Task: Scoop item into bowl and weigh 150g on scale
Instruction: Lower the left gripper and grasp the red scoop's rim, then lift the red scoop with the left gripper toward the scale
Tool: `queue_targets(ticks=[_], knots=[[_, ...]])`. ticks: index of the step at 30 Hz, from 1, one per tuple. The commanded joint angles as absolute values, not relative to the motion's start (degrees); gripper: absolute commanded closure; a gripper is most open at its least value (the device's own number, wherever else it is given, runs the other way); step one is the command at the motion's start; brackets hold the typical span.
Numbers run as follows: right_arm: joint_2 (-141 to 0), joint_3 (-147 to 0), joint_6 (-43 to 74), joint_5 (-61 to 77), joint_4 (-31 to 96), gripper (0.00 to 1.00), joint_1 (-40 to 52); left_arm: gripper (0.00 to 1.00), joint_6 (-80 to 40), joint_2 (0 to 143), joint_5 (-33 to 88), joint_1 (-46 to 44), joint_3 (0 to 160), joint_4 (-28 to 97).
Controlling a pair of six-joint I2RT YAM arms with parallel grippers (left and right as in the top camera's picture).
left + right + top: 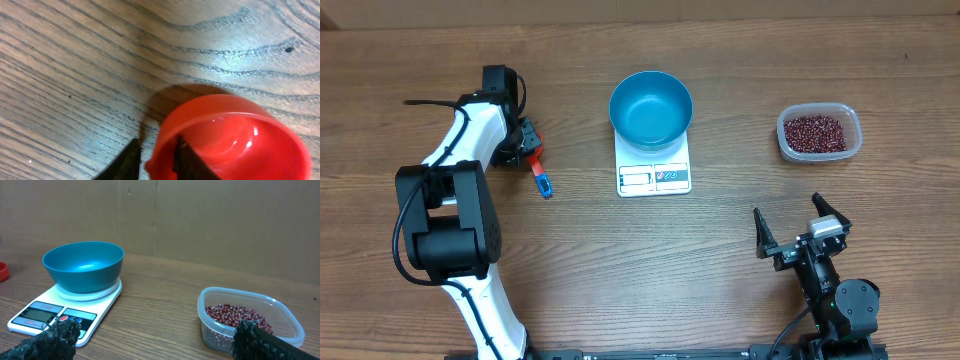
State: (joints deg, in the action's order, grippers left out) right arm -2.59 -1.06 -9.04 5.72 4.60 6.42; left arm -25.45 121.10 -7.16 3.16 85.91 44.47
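Where scale (pixel 654 178) lies, bowl (pixel 651 108) (blue) sits.

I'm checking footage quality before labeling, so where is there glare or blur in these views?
Left wrist: pale glare on the table and bright spots inside the red scoop; the left hand looks soft. Right wrist: sheen inside the bowl, the right hand blurred up close. Overhead: evenly lit and sharp.

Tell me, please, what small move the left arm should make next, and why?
Probably close the left gripper firmly on the red scoop's rim: its fingers straddle it, the scoop lies on the table, and the blue bowl on the scale is empty.
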Motion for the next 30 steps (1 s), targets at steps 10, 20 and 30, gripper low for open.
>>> queue_targets(ticks=[10, 20, 30], knots=[[-2.66, -0.47, -8.97, 5.23, 4.36, 0.0, 6.33, 0.96, -25.3, 122.04, -7.9, 3.53, 86.39, 44.4], [-2.66, -0.47, -8.97, 5.23, 4.34, 0.0, 6.33, 0.96, -25.34, 115.35, -7.94, 3.51, 87.33, 45.78], [-2.66, -0.47, -8.97, 5.23, 4.34, 0.0, 6.33, 0.95, -33.69, 97.47, -8.14, 3.36, 87.33, 52.62]])
